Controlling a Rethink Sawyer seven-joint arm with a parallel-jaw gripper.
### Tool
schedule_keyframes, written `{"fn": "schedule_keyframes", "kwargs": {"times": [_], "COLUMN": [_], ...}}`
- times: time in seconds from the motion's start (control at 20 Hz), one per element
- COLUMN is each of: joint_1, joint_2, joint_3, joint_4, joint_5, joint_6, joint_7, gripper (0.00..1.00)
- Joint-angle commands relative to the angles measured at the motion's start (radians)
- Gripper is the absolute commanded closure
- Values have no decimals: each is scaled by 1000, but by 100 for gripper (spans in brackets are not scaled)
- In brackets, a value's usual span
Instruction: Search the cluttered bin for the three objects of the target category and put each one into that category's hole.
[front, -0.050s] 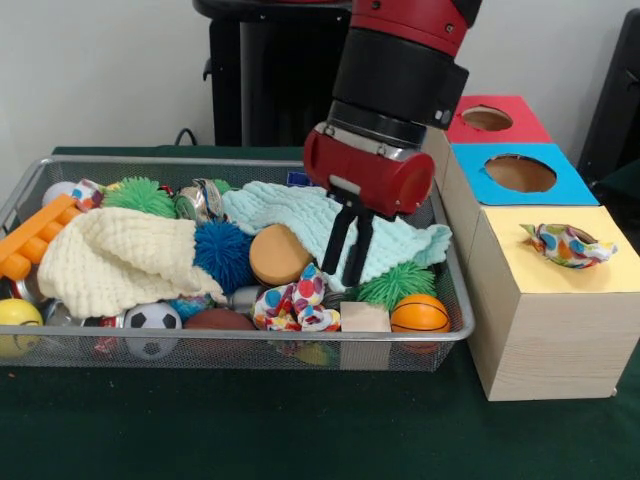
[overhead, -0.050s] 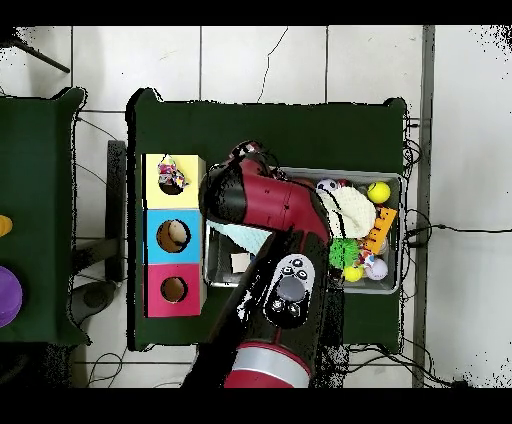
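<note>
Near edge of the counter (front, -0.050s: 250, 430): green cloth, bare. Wire bin (front, -0.050s: 40, 175) sits on it, packed. Front row: yellow ball (front, -0.050s: 17, 318), soccer ball (front, -0.050s: 152, 320), brown football (front, -0.050s: 218, 321), patterned fabric scrap (front, -0.050s: 293, 300), wood block (front, -0.050s: 364, 318), mini basketball (front, -0.050s: 419, 314).

Mid-bin: cream knit cloth (front, -0.050s: 110, 255), blue spiky ball (front, -0.050s: 222, 252), tan disc (front, -0.050s: 278, 254), green spiky ball (front, -0.050s: 397, 281), mint cloth (front, -0.050s: 300, 215).

Gripper (front, -0.050s: 350, 282) is above the bin, fingers (front, -0.050s: 333, 240) narrow, almost together, tips between the fabric scrap and green spiky ball. Nothing visibly held.

Right: three boxes. Yellow box (front, -0.050s: 580, 275) has a matching patterned piece (front, -0.050s: 565, 243) lying at its hole, seemingly not fully in. So fabric looks like the target.

Risks: fingers snagging the mint cloth instead; scrap slipping mid-carry; the hanging piece blocking the hole.
</note>
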Motion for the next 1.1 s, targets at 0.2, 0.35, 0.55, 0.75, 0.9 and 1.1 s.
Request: {"fn": "schedule_keyframes", "kwargs": {"times": [0.2,0.35,0.55,0.75,0.9,1.1], "joint_1": [11,59,99,102,99,97], "joint_2": [41,56,75,83,85,96], "joint_3": [104,23,-49,-72,-81,-99], "joint_4": [84,60,39,28,31,36], "joint_5": [-26,-16,-6,-7,-11,-17], "joint_6": [-3,62,86,85,74,65], "joint_7": [74,104,129,114,103,97], "gripper": [0,0,0,0,0,0]}}
